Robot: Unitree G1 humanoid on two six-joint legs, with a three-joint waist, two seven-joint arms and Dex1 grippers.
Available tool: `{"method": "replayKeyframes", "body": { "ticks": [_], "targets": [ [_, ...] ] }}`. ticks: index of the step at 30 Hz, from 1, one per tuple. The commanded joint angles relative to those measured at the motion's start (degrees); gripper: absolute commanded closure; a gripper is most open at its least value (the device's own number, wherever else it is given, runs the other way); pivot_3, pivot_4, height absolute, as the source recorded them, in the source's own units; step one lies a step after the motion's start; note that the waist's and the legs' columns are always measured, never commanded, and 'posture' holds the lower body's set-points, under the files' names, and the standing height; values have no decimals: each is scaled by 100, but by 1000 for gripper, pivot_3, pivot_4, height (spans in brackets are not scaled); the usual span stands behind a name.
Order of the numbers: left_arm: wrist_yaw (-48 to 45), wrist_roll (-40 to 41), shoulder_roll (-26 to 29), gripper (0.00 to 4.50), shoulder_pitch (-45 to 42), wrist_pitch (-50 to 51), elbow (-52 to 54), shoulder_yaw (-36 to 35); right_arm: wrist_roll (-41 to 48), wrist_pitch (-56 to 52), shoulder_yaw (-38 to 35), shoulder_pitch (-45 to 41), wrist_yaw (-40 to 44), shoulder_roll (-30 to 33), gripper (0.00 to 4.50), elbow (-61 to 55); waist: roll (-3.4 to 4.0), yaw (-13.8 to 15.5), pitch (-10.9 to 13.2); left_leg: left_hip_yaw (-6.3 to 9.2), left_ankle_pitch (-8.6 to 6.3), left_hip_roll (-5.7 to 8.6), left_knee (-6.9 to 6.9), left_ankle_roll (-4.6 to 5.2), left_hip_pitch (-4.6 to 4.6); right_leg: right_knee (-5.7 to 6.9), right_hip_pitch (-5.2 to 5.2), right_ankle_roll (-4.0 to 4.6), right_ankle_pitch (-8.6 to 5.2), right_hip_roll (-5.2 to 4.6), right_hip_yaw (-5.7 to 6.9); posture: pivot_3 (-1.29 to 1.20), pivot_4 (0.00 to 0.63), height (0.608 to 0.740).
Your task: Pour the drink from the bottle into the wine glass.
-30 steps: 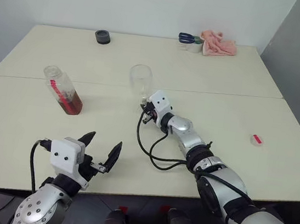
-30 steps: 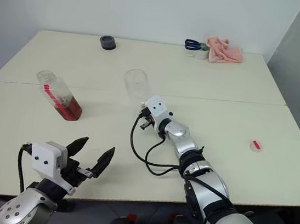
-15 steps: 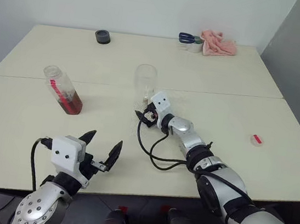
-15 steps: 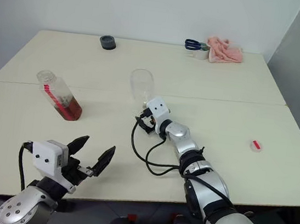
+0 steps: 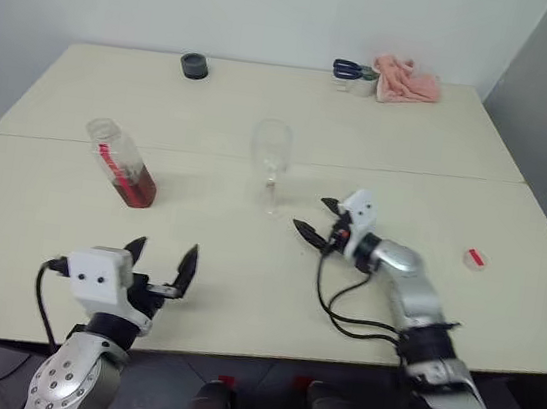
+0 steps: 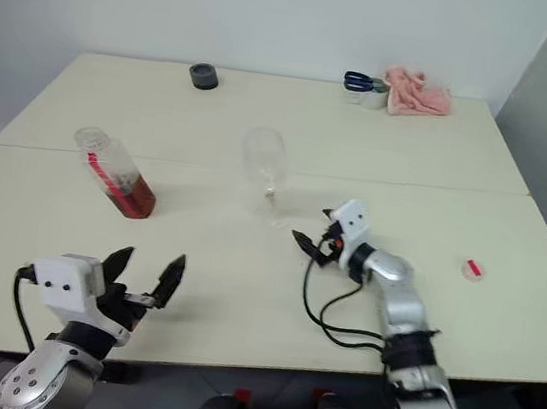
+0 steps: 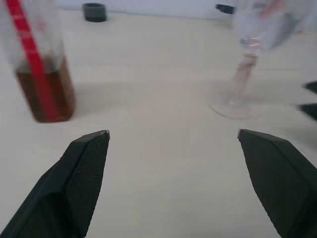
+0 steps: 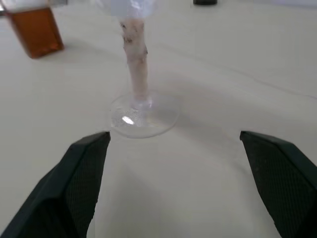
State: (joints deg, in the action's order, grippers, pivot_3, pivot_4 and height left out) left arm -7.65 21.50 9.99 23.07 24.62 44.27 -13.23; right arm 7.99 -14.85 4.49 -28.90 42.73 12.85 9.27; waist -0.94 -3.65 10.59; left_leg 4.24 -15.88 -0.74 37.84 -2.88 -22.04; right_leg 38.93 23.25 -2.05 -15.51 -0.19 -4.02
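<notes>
Two hands, both empty, so the pour hasn't happened yet as far as I can see. The wine glass [image 5: 270,154] stands upright near the middle of the surface [image 5: 434,135], its bowl clear with nothing in it. The bottle [image 5: 121,162] is well off to the robot's left of the glass, leaning a bit, and no cap shows on it. The drink [image 5: 138,190] sits reddish-brown in its bottom part, all of it inside the bottle.

The right hand [image 5: 316,220] hovers just beside the glass foot, fingers spread wide and gripping nothing. The left hand [image 5: 160,263] hangs at the near edge of the surface, fingers also wide apart and empty, with the bottle ahead of it but apart from it.

So I'd say the glass is set up and ready, and basically everything else is left: grab the bottle, carry it over, tip it into the bowl. My guess is the left hand takes the bottle, since it's closer.
</notes>
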Motion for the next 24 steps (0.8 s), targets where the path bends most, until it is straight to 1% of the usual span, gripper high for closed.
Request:
{"method": "replayKeyframes", "body": {
  "ticks": [1,2,4,7,9,10,11,16,24],
  "targets": [
    [294,-92,-123,0,-299,-266,-290,-346,1157,-1162,-77,88,681,492,43,-2049,0,-5,1,0,0,-2,0,0,3,2,0,-1,-1,4,3,0,150,740],
    [363,-89,-148,0,-455,-296,-438,-425,1537,-1494,-112,119,872,670,43,-2411,0,1,1,-2,0,-5,0,0,6,1,-3,-21,-13,14,8,0,150,740],
    [443,-154,-78,0,-811,-340,-819,-559,2114,-1968,-129,96,1171,950,43,-2899,-5,19,-3,4,0,-11,0,0,6,3,-7,-25,-18,24,22,0,150,740],
    [448,-252,133,0,-1367,-382,-1383,-701,2733,-2410,-161,-28,1334,1149,43,-3277,-10,52,-2,7,0,-9,2,0,5,2,-11,-24,-19,26,29,0,150,740],
    [413,-247,262,0,-1671,-365,-1651,-752,2836,-2466,-119,-119,1304,1181,43,-3336,-11,53,-2,2,0,-7,2,0,3,-1,-11,-20,-16,22,25,0,150,740],
    [385,-253,323,0,-1766,-371,-1750,-767,2843,-2466,-90,-157,1263,1177,43,-3346,-12,55,-2,2,0,-5,2,0,2,-1,-9,0,-4,18,26,0,150,740],
    [371,-260,374,0,-1849,-373,-1827,-785,2852,-2468,-75,-201,1204,1159,43,-3349,-12,56,-2,1,0,-2,2,0,0,-2,-9,2,-2,14,26,0,150,740],
    [299,-263,592,0,-2143,-357,-2084,-868,2899,-2500,-60,-359,880,1026,43,-3388,-13,69,-2,3,0,-2,1,0,-1,-2,-8,3,-2,10,29,0,150,740],
    [226,-321,843,0,-2633,-498,-2551,-891,2950,-2492,-61,-315,578,954,43,-3387,-13,82,-2,4,1,-2,1,-1,-2,-1,-8,2,-2,10,30,0,150,740]
  ]
}}
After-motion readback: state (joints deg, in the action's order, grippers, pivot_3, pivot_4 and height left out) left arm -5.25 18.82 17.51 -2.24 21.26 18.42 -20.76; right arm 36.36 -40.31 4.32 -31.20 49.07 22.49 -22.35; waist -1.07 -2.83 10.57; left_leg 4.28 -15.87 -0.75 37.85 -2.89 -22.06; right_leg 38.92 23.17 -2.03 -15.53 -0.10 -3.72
